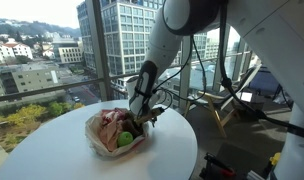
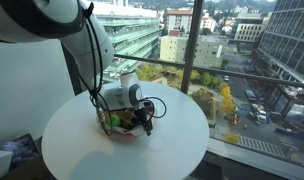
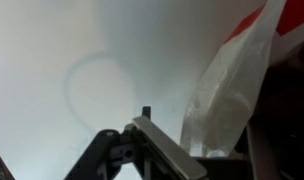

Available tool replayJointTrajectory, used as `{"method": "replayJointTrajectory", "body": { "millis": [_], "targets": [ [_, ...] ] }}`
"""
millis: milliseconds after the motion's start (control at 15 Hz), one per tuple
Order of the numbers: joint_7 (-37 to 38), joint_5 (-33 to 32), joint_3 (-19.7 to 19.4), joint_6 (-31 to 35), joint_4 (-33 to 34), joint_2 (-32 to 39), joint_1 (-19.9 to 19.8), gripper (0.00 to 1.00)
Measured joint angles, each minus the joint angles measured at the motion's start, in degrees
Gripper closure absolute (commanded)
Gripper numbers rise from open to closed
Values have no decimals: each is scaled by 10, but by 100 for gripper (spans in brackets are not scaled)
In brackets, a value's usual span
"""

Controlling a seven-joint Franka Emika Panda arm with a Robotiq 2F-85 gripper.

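In an exterior view, my fingers (image 1: 142, 118) are down at the right edge of the one crinkly plastic bag (image 1: 110, 130), which sits on the round white worktop (image 1: 47, 150). There's pinkish stuff and one green lump (image 1: 125, 140) inside. In the opposite exterior view the bag (image 2: 114, 122) is half hidden behind the arm (image 2: 120, 95), with a black cable (image 2: 160, 104) looping beside it. Wrist view: the bag's edge is between the fingers (image 3: 164, 148). Honestly can't tell if they're open or clamped.

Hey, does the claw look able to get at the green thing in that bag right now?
Probably yes: the claw hangs right at the edge of the plastic bag, and the green thing lies uncovered at its near edge, though with a dark brown item between.
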Motion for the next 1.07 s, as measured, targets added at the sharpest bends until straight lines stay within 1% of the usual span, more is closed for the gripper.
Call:
{"method": "replayJointTrajectory", "body": {
  "millis": [200,333,400,800,1067],
  "targets": [
    [0,0,-14,-18,0,-3,27,80],
    [0,1,-18,-54,0,-9,41,96],
    [1,5,-18,-83,3,-12,48,99],
    [26,10,-17,-285,45,-23,76,100],
    [36,0,-20,-454,89,-24,89,100]
  ]
}}
